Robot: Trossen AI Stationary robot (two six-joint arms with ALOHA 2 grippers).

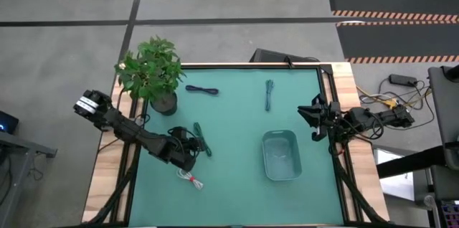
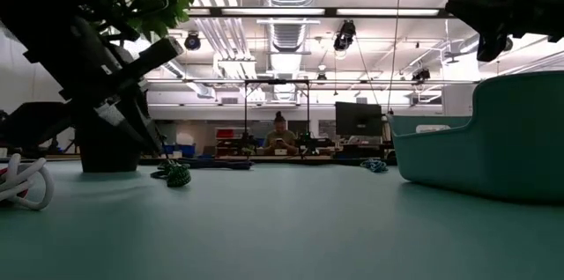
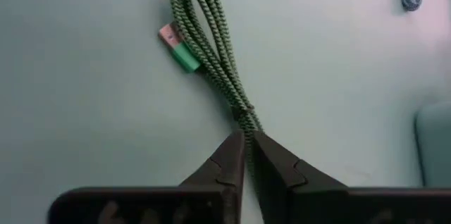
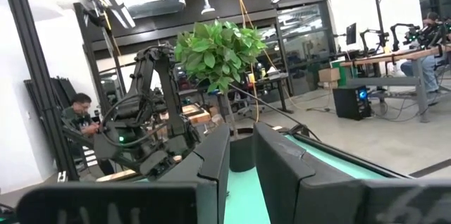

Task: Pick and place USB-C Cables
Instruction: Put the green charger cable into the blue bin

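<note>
A dark green USB-C cable bundle lies on the green table just right of my left gripper, which hovers over its near end. In the high view this cable sits by the left gripper. The white cable with a red tie lies nearer the table's near edge. A navy cable and a second green cable lie toward the far edge. My right gripper hovers at the table's right edge, open by a narrow gap. My left gripper is just above the dark green cable at the end of the bundle nearest it, not yet holding it. The fingers lie along the bundle's length. The rest of the bundle, with its green plug, stretches away from the fingers flat on the table.
A teal bin stands right of centre, near the right arm. A potted plant occupies the far left corner. Bare table lies between the left gripper and the bin. A person sits in the room far behind the table.
</note>
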